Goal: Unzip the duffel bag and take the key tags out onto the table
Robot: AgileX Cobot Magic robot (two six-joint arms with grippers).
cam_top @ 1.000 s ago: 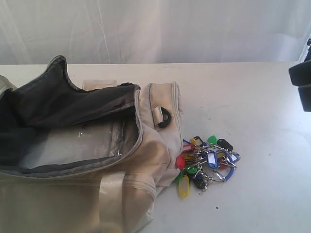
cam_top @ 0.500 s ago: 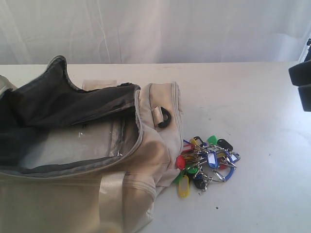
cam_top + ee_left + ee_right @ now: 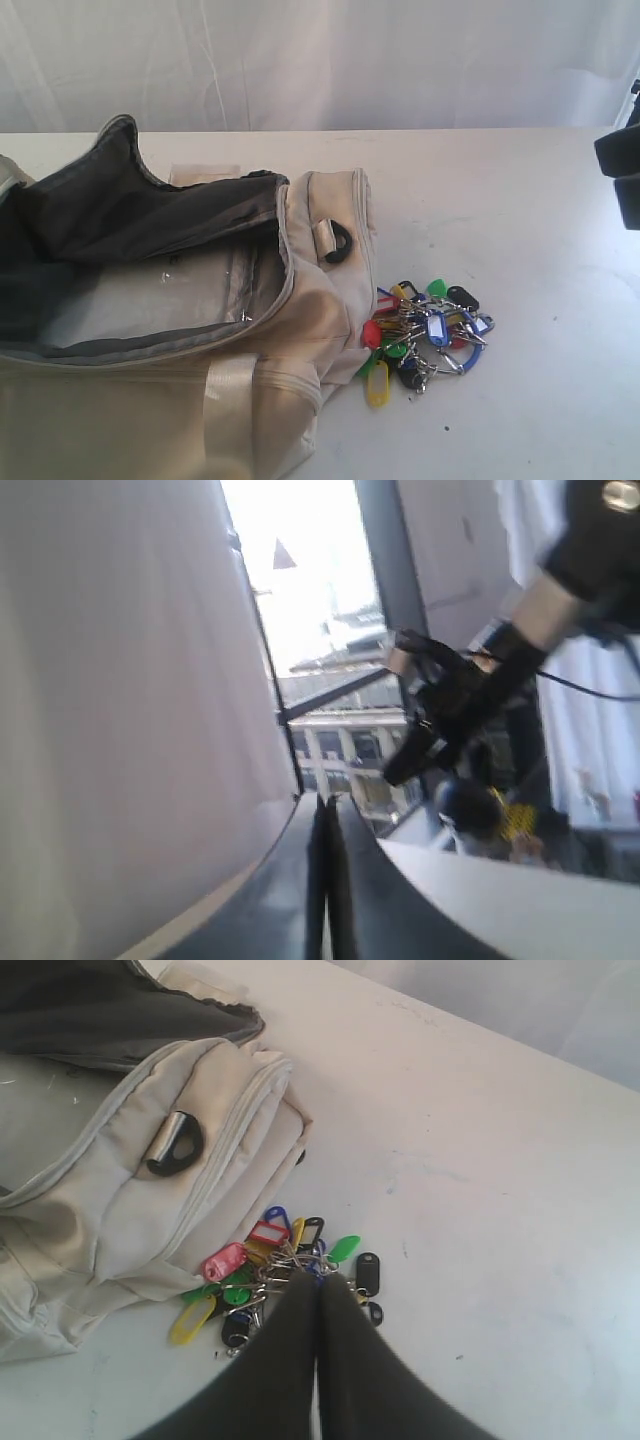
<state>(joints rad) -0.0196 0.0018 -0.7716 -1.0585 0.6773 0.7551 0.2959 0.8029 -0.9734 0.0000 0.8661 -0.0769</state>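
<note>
Exterior and wrist views. The duffel bag [image 3: 320, 300] lay unzipped across the left part of the bench [image 3: 520, 230], running off the picture at the left and near edges. Its top flap was folded back toward the curtained far edge, exposing the dark grey lining [image 3: 120, 215]. A black D-ring [image 3: 339, 246] sat on the bag's end panel, and a satin-white strap [image 3: 228, 400] crossed its near side.

The key tags [image 3: 425, 335] lay out of the bag as one bunch on the bare bench. They touched or lay just beside the bag's end panel, about mid-width and closer to the near edge than to the curtain [image 3: 400, 60].

The right gripper [image 3: 320, 1280] hung above the bunch, clear of it, with its jaws pressed together on nothing. A dark part of the right arm [image 3: 620, 170] showed at the right edge. The left gripper [image 3: 326, 802] pointed away from the bench toward a window [image 3: 300, 580], its jaws closed to a narrow gap.
</note>
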